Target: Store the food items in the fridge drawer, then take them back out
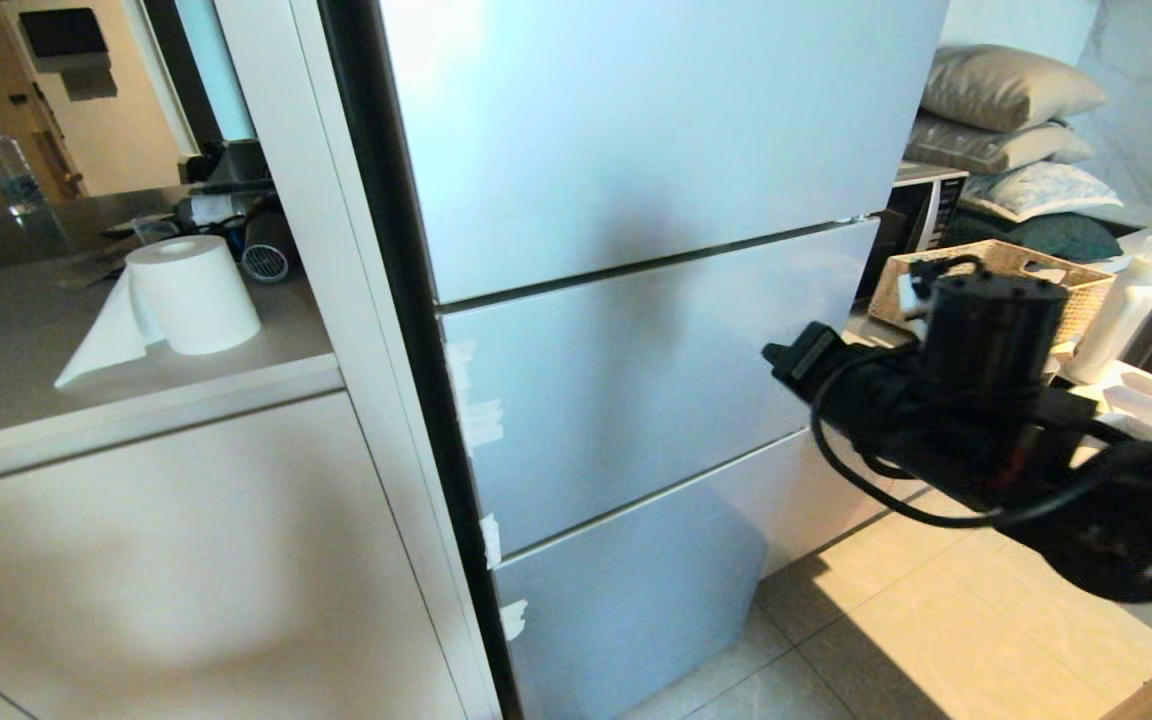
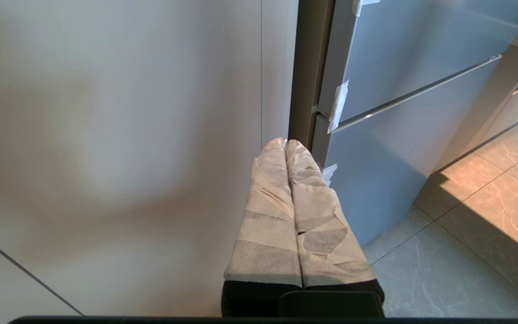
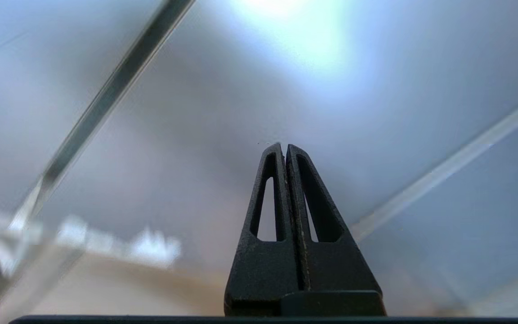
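On the left, a counter (image 1: 56, 330) carries a roll of white paper (image 1: 191, 295) near its right edge, with a clear bottle (image 1: 8, 165) farther back toward the left corner. The left claw (image 2: 286, 143) shows only in its own wrist view, its taped fingers (image 2: 268, 211) clenched together on nothing, low before a pale cabinet panel (image 2: 106, 135) beside the fridge. The fridge (image 1: 636, 300) fills the middle, all its silvery-blue fronts shut, so the fridge drawer and the food items are hidden from sight. To the right, the right claw (image 3: 283, 146) is pressed tight shut, empty, its tips close to the middle fridge front. Behind the right arm (image 1: 976, 420) stand a wicker basket (image 1: 996, 270) and a white bottle (image 1: 1131, 300).
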